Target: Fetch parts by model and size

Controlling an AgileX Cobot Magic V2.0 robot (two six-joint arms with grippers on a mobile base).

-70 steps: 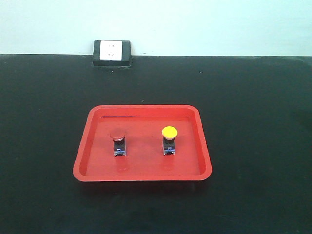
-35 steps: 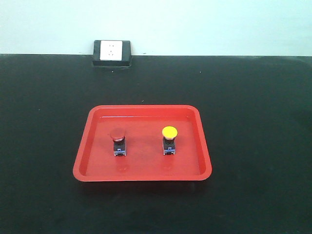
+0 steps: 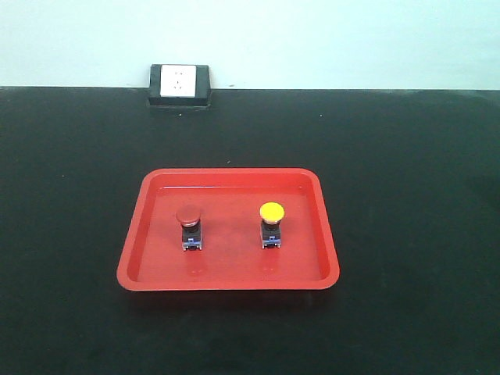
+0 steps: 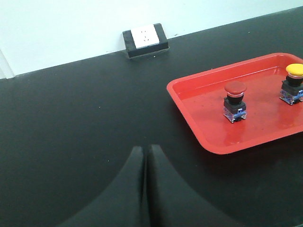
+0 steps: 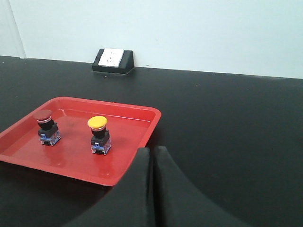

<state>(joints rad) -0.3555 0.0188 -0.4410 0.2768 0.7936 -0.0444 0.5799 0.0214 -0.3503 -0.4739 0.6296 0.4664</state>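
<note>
Nearest, the left tool (image 4: pixel 144 189) and right tool (image 5: pixel 152 189) are seen pressed closed, empty, well above the black counter (image 3: pixel 406 156). Further out, the red-capped switch (image 3: pixel 188 226) and yellow-capped switch (image 3: pixel 271 223) are stood upright, well apart, in the red tray (image 3: pixel 234 279). Beyond, a wall socket (image 3: pixel 180 84) is seen; the fetching is judged done, little left.

**Counting What Is on the Black Table**

There are two push buttons. One is the red button (image 3: pixel 188 226) and one is the yellow button (image 3: pixel 271 224). There is one red tray (image 3: pixel 231 279). There is one wall socket box (image 3: pixel 180 85) at the back. There are two robot grippers, the left gripper (image 4: pixel 146 187) and the right gripper (image 5: pixel 152 189).
</note>
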